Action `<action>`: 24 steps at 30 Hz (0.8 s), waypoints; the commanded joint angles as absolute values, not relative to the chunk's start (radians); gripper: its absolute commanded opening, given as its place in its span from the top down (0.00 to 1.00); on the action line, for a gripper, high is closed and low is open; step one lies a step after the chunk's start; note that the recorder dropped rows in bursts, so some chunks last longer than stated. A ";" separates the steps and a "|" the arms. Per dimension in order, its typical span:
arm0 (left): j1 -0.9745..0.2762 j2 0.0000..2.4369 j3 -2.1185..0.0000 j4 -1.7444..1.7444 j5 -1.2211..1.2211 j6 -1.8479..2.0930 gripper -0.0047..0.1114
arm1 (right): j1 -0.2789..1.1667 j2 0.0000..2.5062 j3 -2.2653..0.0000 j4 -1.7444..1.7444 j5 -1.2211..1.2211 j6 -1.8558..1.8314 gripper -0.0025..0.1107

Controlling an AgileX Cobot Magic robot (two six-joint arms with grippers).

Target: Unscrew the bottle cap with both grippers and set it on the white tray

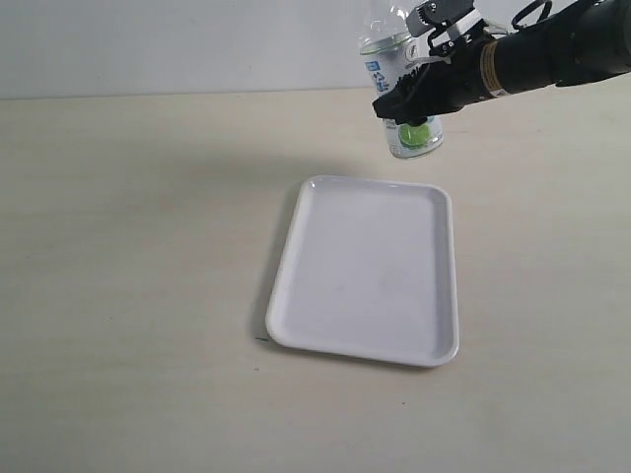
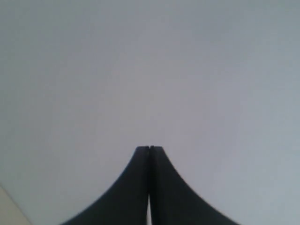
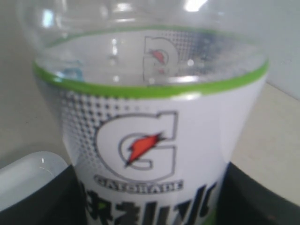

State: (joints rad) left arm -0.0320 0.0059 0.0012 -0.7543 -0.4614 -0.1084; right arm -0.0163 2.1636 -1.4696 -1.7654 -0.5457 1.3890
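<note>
The clear bottle (image 1: 399, 94) with its white-and-blue label and green limes hangs above the table behind the white tray (image 1: 365, 268), held upright. My right gripper (image 1: 412, 97) is shut on the bottle's middle, its dark fingers (image 3: 42, 199) on either side of the label (image 3: 140, 154). The bottle's top runs out of the exterior view, so the bottle cap is out of view. My left gripper (image 2: 149, 149) shows only in its wrist view, fingers pressed together against a plain grey background with nothing between them. It is outside the exterior view.
The tray lies flat on the beige table (image 1: 138, 256), just in front of and below the held bottle. A pale wall (image 1: 177, 44) rises behind the table's far edge. A corner of the tray (image 3: 28, 176) shows in the right wrist view.
</note>
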 commanded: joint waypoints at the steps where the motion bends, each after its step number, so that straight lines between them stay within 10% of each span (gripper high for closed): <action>1: -0.039 0.000 0.000 -0.865 -0.490 -0.112 0.96 | -0.018 2.150 -1.485 -1.733 -0.541 1.380 0.98; 10: -0.039 0.387 -0.088 -0.583 -0.424 -0.380 0.96 | -0.018 2.150 -1.485 -1.726 -0.539 1.375 0.98; 24: -0.039 1.609 -1.162 1.258 -0.534 -1.611 0.96 | -0.018 2.165 -1.485 -1.728 -0.539 1.325 0.98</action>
